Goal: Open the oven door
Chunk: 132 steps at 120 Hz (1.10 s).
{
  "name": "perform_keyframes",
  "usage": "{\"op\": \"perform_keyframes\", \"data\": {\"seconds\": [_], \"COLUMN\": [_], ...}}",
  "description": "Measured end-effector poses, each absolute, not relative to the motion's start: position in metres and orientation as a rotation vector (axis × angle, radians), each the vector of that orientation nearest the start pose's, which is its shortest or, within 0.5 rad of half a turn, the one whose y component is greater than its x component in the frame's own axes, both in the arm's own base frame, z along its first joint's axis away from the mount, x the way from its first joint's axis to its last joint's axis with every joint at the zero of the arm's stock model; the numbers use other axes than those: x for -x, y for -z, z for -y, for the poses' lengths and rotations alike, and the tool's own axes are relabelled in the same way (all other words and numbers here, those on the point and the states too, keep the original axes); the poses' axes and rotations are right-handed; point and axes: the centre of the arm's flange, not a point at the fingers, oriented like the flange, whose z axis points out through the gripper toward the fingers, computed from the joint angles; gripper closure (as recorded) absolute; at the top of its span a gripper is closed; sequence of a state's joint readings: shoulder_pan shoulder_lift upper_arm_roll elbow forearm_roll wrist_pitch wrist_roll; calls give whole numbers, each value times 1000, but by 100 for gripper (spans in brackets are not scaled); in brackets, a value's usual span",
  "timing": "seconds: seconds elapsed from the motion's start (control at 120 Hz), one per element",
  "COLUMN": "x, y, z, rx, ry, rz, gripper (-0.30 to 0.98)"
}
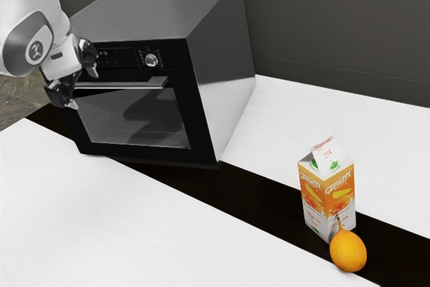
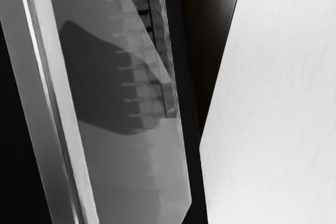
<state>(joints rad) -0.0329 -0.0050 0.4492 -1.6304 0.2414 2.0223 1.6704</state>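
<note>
Jaws (image 1: 83, 89) stand spread, one finger above and one below the handle (image 1: 134, 86), at its end on the exterior view's left. The bar runs level toward that view's right; just beyond, the door (image 1: 138, 124) is shut.

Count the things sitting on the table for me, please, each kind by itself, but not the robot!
Oven: 1
Juice carton: 1
Orange fruit: 1
Total: 3
</note>
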Motion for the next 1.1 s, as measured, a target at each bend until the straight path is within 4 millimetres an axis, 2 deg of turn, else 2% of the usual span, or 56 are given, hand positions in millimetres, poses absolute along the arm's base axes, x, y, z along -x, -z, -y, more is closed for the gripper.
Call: {"op": "perform_keyframes", "data": {"seconds": [0.358,0.492,0.525,0.575,0.65,0.692,0.708,0.725,0.75,0.775,0.8,0.825,0.842,0.858,0.875,0.9,0.933,1.0,1.042,1.1], "x": [-547,-542,-528,-494,-410,-371,-357,-342,-317,-294,-277,-272,-282,-303,-326,-366,-420,-499,-528,-553], "y": [-628,-616,-618,-626,-630,-634,-641,-663,-714,-767,-827,-869,-888,-899,-901,-895,-873,-815,-782,-744], "z": [-248,-246,-239,-217,-157,-135,-122,-97,-57,-25,-11,-13,-18,-23,-28,-32,-34,-35,-37,-40], "rx": [2157,2175,2161,2103,1941,1877,1843,1774,1668,1603,1603,1651,1706,1767,1829,1915,2019,2189,2279,2391], "ry": [-29,-39,-45,-47,-34,-52,-58,-55,-30,22,120,205,248,270,279,274,247,159,113,60], "rz": [-1640,-1654,-1670,-1714,-1815,-1818,-1811,-1793,-1731,-1661,-1589,-1542,-1524,-1518,-1520,-1536,-1571,-1639,-1666,-1695], "gripper": [0,0,5,12,9,7,6,5,5,4,3,3,3,2,2,2,2,1,1,1]}}
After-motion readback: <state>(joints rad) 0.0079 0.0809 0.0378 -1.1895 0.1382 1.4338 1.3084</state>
